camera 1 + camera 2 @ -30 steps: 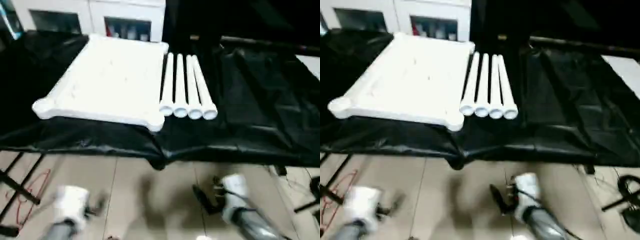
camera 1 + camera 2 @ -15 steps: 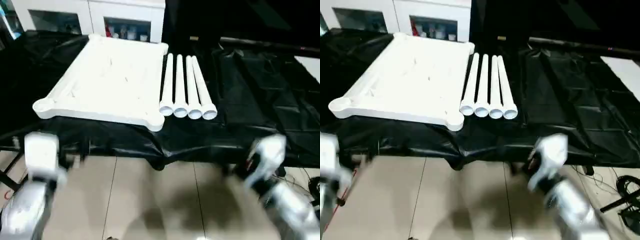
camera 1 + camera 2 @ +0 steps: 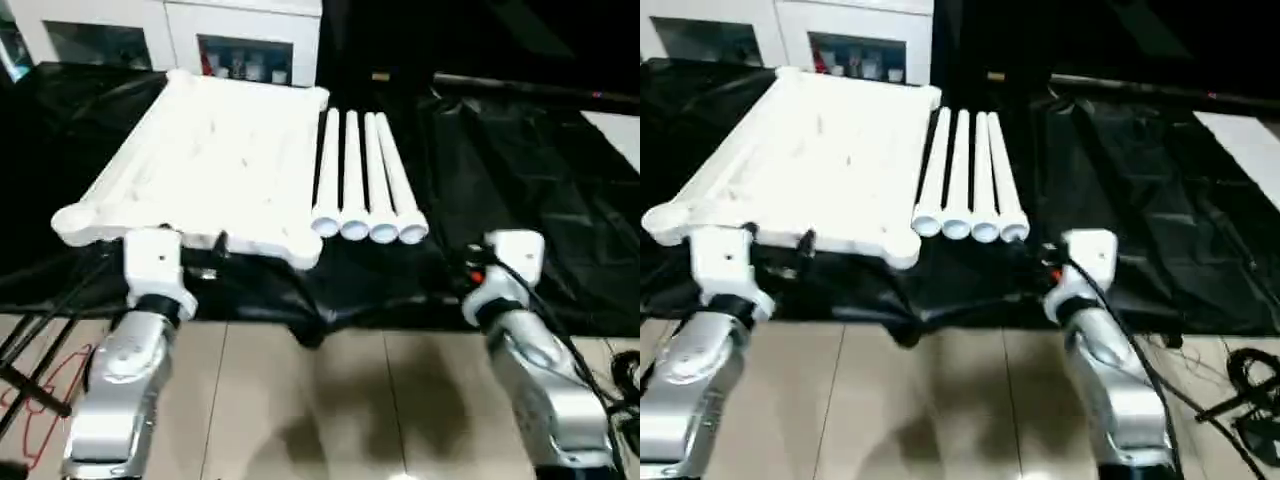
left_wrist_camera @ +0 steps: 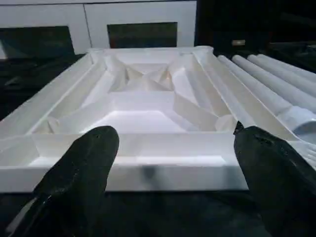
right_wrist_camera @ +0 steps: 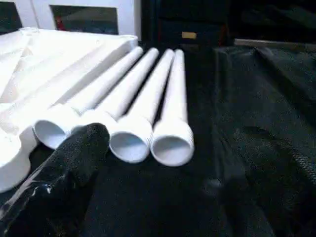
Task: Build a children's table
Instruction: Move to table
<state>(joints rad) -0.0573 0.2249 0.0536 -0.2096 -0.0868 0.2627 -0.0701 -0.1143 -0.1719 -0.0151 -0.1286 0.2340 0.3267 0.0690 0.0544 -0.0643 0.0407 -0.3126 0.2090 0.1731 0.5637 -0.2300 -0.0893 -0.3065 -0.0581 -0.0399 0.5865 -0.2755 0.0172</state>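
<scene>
Children's table parts lie ahead of me on the black-covered tabletop (image 3: 520,180), none of them joined yet. The white panel (image 3: 210,160) rests with its ribbed underside up, its long axis running away from me toward the white cabinet (image 3: 240,30). The 4 legs (image 3: 360,175) lie just beside its right long edge, side by side and touching, parallel to that edge, with their wider open ends facing me.

My left gripper (image 4: 175,140) sits at the panel's near short edge. Its fingers (image 4: 94,148) are spread wide and hold nothing, and the edge fills the gap between them. My right gripper (image 3: 460,265) is just short of the legs' open ends and slightly to their right. Its fingers (image 5: 81,145) are also spread wide and empty.

I judge the task to be at its very start, with the first leg to be picked up. What matters for that move is that the legs point straight away from my right fingers, end-on. My right arm is clearly the nearer one, and the rightmost leg is the closest to it. A grip would have to close across the tube near its open end, not along its length. The legs touch one another, so a finger has little room between neighbours, and the outer leg looks the easiest to take. The near-right corner socket (image 3: 305,245) lies between my 2 grippers, so it seems the handiest place for a first leg.
</scene>
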